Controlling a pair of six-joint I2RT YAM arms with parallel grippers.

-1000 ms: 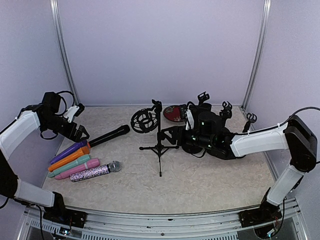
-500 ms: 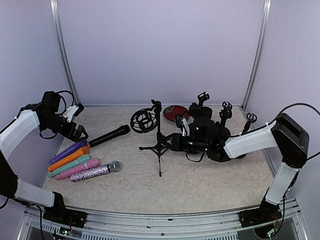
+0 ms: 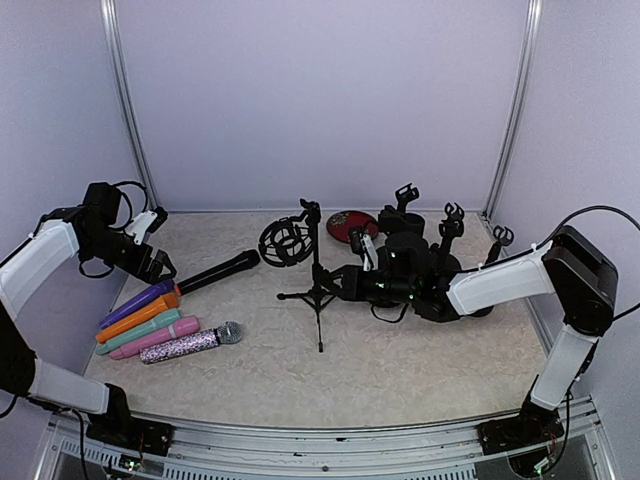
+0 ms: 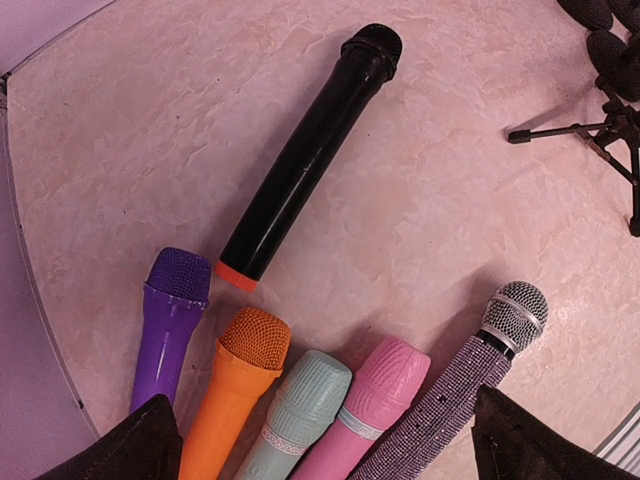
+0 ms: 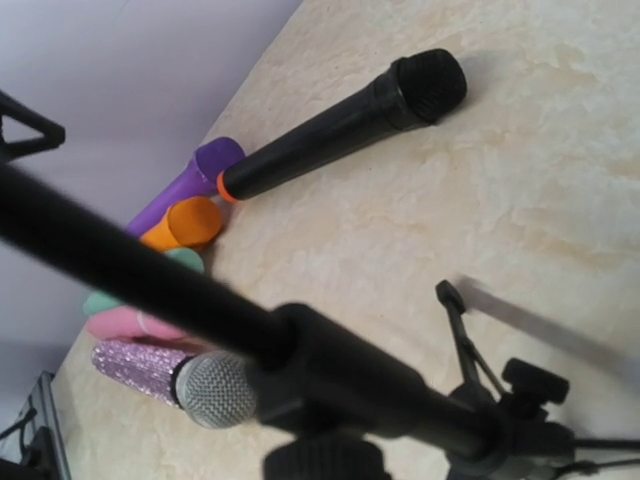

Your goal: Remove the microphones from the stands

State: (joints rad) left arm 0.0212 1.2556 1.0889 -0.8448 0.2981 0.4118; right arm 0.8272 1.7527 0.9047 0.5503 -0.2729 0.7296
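Observation:
The black tripod stand is upright mid-table, and the clip at its top holds nothing. A black microphone with an orange end lies flat on the table left of it, also seen in the left wrist view and the right wrist view. My right gripper is at the stand's pole, low down, closing on it. The pole crosses the right wrist view and hides the fingers. My left gripper hangs open above the row of microphones, holding nothing.
Purple, orange, teal and pink microphones and a glittery one lie side by side at the left. A round shock mount is attached to the stand's top, and a red disc lies behind the stand. Several black clip holders stand at the back right.
My right gripper has moved down a little at the stand's pole and is closing on it. The left arm and the microphones have not moved.

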